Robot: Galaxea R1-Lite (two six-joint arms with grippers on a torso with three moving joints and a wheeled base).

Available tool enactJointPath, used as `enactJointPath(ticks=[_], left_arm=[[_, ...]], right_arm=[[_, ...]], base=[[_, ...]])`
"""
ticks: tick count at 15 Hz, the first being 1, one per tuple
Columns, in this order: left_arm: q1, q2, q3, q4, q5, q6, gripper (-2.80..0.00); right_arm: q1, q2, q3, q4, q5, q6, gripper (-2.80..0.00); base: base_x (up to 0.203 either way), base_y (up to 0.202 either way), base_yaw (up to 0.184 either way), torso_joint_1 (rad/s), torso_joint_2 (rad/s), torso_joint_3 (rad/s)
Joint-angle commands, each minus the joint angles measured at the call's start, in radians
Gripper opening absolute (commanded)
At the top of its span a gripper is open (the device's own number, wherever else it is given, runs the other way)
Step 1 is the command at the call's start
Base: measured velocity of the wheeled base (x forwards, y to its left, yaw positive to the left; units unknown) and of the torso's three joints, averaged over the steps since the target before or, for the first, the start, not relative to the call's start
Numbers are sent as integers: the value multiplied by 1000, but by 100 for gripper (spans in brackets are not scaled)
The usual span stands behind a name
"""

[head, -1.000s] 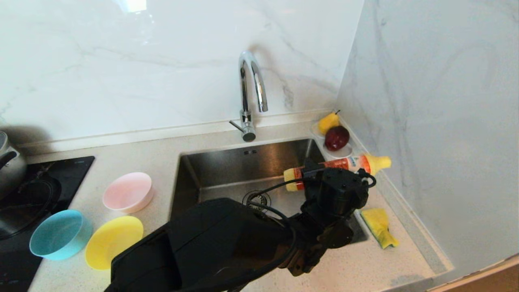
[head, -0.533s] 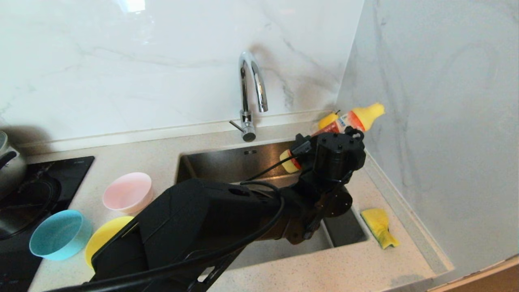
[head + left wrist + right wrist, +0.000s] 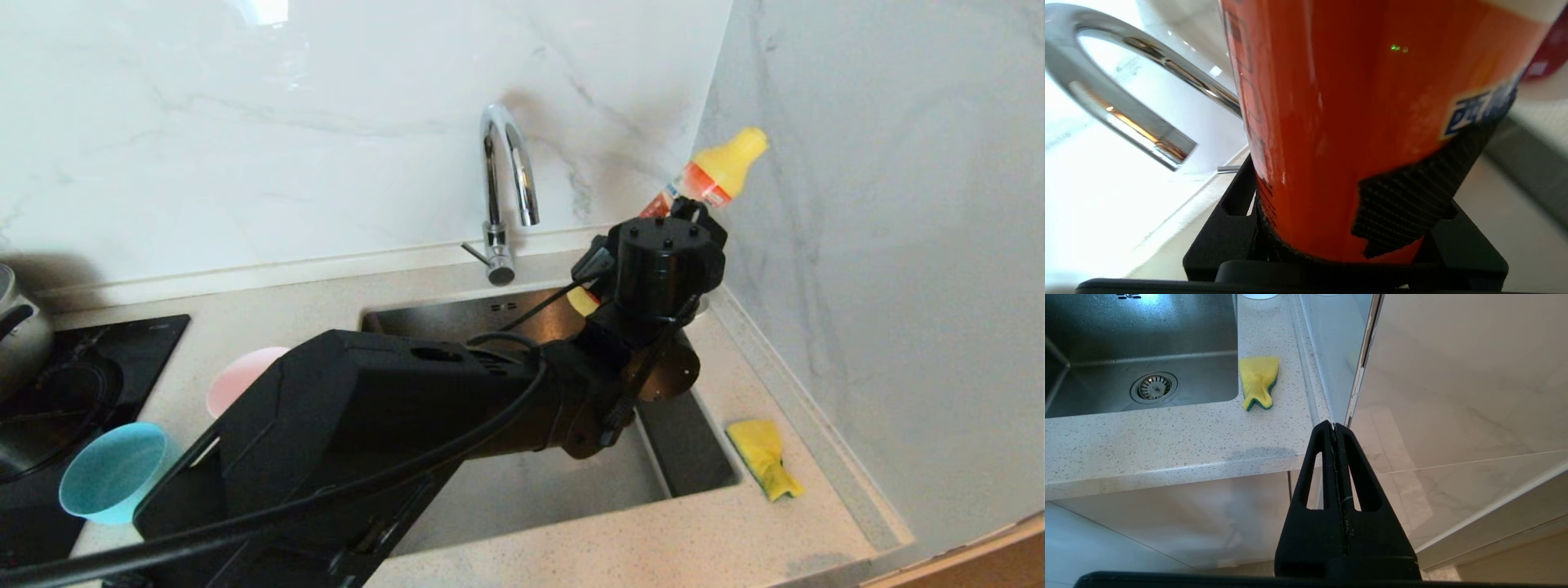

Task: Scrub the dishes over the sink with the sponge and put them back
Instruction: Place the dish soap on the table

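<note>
Over the sink's (image 3: 490, 327) far right corner, the left gripper (image 3: 682, 214) grips an orange bottle (image 3: 718, 167), well apart from the sponge (image 3: 763, 457).

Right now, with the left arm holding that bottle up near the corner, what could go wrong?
1. The left gripper holds the orange bottle tilted, its yellow cap close to the side wall; it could bump the wall.
2. The tap curves close beside the bottle, so swinging back could strike it.
3. The left arm hides much of the pink bowl, so a low sweep might knock it.
</note>
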Motion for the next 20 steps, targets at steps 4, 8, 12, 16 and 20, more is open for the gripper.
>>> enactJointPath(ticks=[4, 8, 12, 16, 20], left_arm=[[7, -93, 0, -57, -62, -38, -280], [17, -152, 1, -52, -143, -140, -280], [19, -206, 0, -52, -190, -181, -280], [21, -283, 0, -47, -223, -212, -280], [53, -350, 3, -26, -220, -287, -280]], right_arm=[[0, 0, 0, 0, 0, 0, -280], [0, -2, 0, 0, 0, 0, -280], [0, 0, 0, 0, 0, 1, -280], [0, 0, 0, 0, 0, 0, -280], [0, 0, 0, 0, 0, 1, -280]], base=[[0, 0, 0, 0, 0, 0], [0, 0, 0, 0, 0, 0], [0, 0, 0, 0, 0, 0], [0, 0, 0, 0, 0, 0], [0, 0, 0, 0, 0, 0]])
